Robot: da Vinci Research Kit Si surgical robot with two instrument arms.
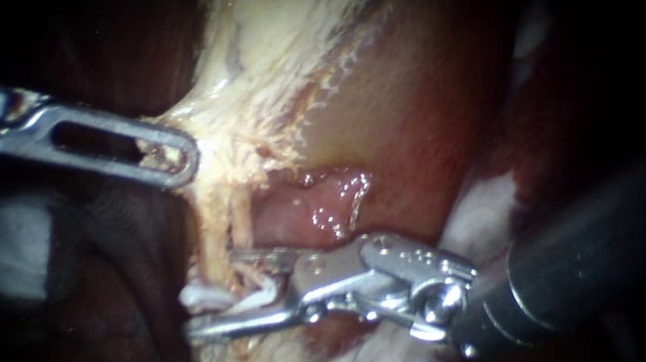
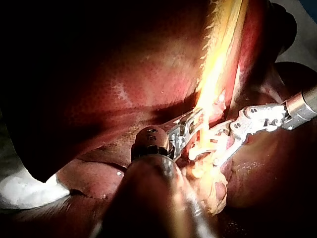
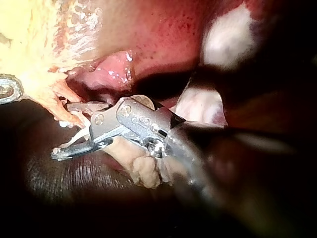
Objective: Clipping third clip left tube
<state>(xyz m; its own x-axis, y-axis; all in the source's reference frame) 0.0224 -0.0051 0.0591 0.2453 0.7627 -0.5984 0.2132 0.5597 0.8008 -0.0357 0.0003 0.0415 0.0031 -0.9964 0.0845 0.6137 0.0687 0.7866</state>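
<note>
1. In the endoscope view the right instrument (image 1: 214,292) enters from 4 o'clock. Its end effector stands wide, with one jaw on each side of the tube (image 1: 230,227).
2. The tube is a pale strand running down at about 7 o'clock of the view's centre. Another strand lies just beside it, and I cannot tell for sure which one is the left tube.
3. A white clip (image 1: 200,297) shows in the gap at 6 o'clock of the strand. I cannot tell whether the end effector carries it or whether it already sits on the tube.
4. The left instrument (image 1: 179,158) enters from 9 o'clock. Its end effector appears clamped on the edge of the pale tissue band (image 1: 262,77), pulling it towards 9 o'clock so that the tube lies taut.
5. To do the step well:
   - Hold that pull steady and square the open jaws across the tube.
   - See both jaw tips past the far side of the tube before closing.
   - Keep the frayed pale fringe and the wet pink patch (image 1: 329,202) at 1 o'clock out of the bite.
   - Close slowly, apart from any clip already seated.
6. No brand, label or readable writing shows on the tissue or around it in any view.
</note>
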